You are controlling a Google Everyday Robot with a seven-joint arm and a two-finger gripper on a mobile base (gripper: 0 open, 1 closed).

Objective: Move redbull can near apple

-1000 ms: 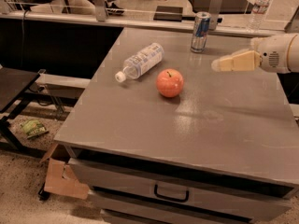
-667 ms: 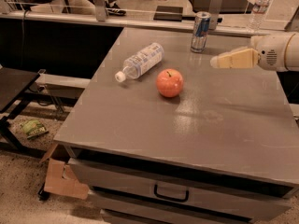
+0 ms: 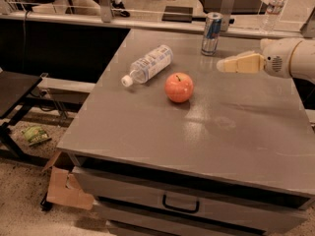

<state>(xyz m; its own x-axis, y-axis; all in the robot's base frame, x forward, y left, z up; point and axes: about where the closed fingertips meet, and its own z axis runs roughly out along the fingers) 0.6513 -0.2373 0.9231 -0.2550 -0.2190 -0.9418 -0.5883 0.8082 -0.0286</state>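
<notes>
Grey table (image 3: 221, 132): can (image 3: 211, 33) upright near far edge, apple (image 3: 179, 87) mid-table, bottle (image 3: 147, 64) lying left of it. Gripper (image 3: 221, 66) hovers right of can; grip width can't tell.

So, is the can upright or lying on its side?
Upright: the redbull can stands on its base near the far edge of the table. The gripper hovers beside it, not touching.
</notes>
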